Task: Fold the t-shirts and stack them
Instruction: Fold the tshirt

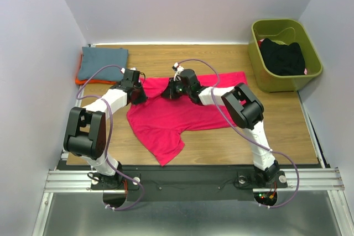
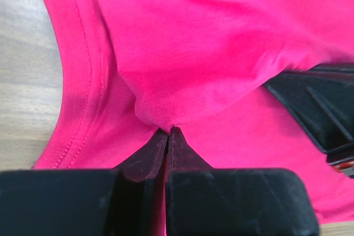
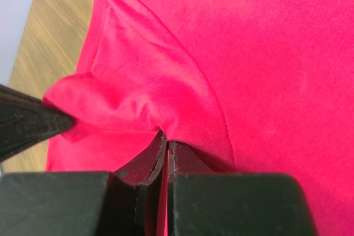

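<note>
Left of the olive-green bin (image 1: pixel 279 83), from above, the magenta-pink shirt (image 1: pixel 166 117) lies spread, left gripper (image 1: pixel 138 93) and right gripper (image 1: pixel 170 91) inside its left part: a fold seems in hand. That bin holds the black garment (image 1: pixel 283 56); far left of it the folded blue-grey shirt (image 1: pixel 104 63) rests on an orange one (image 1: pixel 79 80). Left wrist: jaws clamped on pink cloth. Right wrist: likewise clamped. Next, the right should probably let go while the left still holds.
</note>
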Robot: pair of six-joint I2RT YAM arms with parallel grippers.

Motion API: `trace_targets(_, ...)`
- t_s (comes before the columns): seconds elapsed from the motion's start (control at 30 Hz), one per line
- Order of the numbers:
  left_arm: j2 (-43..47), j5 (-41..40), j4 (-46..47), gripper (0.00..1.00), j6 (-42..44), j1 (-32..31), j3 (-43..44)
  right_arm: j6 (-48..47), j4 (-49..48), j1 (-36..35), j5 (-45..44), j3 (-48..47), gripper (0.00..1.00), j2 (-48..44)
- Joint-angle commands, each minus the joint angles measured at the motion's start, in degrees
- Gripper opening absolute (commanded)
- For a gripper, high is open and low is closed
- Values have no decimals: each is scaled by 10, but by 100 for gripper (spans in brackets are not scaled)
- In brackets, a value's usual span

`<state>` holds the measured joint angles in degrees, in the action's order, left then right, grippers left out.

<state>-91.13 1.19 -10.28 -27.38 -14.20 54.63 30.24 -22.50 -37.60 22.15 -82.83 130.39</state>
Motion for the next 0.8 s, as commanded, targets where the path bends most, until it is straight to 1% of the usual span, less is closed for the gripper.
trace_targets(0.0,5,-7,-16,9,14,-3,37,-14,5,-8,11,-18,1,-54)
trace_targets(0.07,4,-8,-27,9,16,-2,47,-17,34,-8,19,-23,1,-64)
trace_targets(0.1,3,-23,-34,9,20,-2,52,-18,48,-8,30,-26,1,-67)
trace_targets(0.2,-1,-22,-44,9,23,0,59,-11,63,-8,39,-19,1,-85)
trace_targets(0.37,-4,-15,-64,9,27,4,69,-9,101,-8,51,-3,1,-106)
trace_targets(0.4,-4,3,-68,9,28,5,69,-7,105,-8,51,-1,1,-108)
trace_targets(0.53,-3,23,-81,9,29,7,74,-5,114,-7,48,3,8,-101)
trace_targets(0.6,-4,33,-78,9,28,7,71,-6,114,-7,47,-8,12,-79)
trace_targets(0.77,-7,42,-69,9,25,8,60,-10,113,-7,35,-23,14,-51)
